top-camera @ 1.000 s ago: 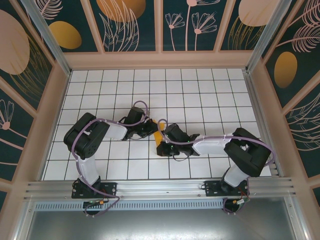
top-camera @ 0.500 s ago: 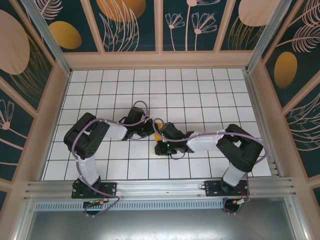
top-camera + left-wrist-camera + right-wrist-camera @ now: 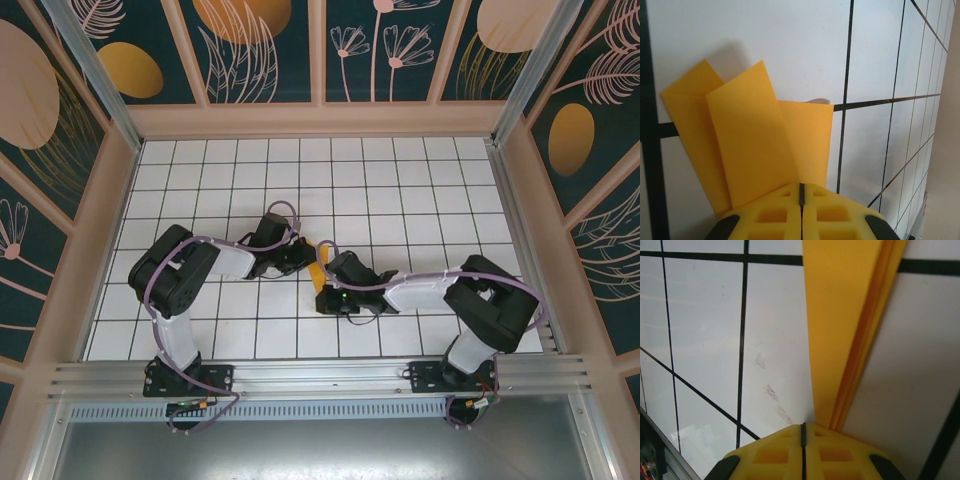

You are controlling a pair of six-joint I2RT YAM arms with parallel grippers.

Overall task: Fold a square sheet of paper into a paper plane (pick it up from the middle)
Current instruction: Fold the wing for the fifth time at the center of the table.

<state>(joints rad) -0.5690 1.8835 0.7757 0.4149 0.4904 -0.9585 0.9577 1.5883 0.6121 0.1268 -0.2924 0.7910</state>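
Sliding back rightward, the right gripper (image 3: 803,426), fingers together, uncovers more folded sheet of paper (image 3: 320,271); the left gripper (image 3: 801,187), also closed, pins it; probably a creasing stroke.

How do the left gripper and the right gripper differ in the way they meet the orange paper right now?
The left gripper faces the paper broadside, flaps fanned out; the right gripper sees it edge-on, a narrow stack of layers. At the left gripper the flaps converge at the pad seam; at the right gripper the paper comes in off-centre, by one pad. Both are shut, yellow pads touching.
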